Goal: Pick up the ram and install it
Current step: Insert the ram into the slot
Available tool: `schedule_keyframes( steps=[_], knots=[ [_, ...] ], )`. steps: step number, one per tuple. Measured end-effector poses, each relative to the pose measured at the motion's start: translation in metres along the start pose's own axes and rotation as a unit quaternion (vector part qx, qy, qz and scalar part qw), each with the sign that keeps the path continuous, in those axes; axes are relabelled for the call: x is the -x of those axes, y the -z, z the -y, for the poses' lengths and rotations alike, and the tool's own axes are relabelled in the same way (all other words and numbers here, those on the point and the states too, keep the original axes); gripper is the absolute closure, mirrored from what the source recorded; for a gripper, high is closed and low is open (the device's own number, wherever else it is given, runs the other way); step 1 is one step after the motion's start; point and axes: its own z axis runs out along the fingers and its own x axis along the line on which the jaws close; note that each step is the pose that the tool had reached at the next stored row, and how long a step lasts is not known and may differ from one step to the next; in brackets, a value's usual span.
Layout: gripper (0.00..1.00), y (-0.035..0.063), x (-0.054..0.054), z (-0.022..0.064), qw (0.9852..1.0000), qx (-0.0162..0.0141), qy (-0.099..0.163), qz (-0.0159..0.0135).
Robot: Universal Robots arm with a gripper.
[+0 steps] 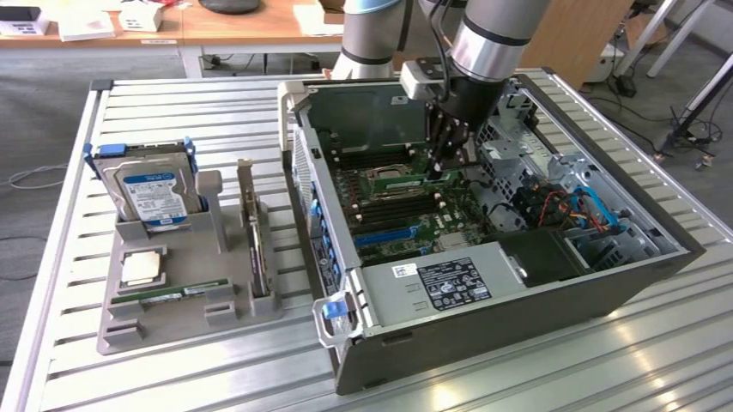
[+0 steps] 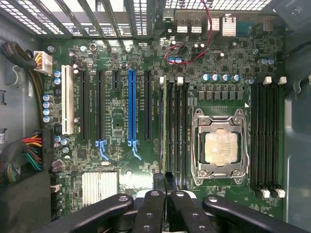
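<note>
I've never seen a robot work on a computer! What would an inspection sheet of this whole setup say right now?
Surface: slatted metal table, carrying an open computer case and a grey holder.
Job's things: the ram is held edge-on above the slots beside the processor socket.
Clutter: the holder keeps a hard drive, a loose processor chip, an upright card and a flat green strip.
Grippers: tool shut, tips holding the ram's near end.
Cables: red wire and coloured bundle by the motherboard; blue cable inside the case.
Surroundings: wooden desks behind; white cable on the floor.
</note>
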Motion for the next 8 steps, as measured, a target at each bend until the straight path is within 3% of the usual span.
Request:
schedule_keyframes(
  steps=[8],
  knots=[
    [0.88,-0.0059,-0.0002,0.0002,1.0000,0.0000,0.000,0.0000]
  ],
)
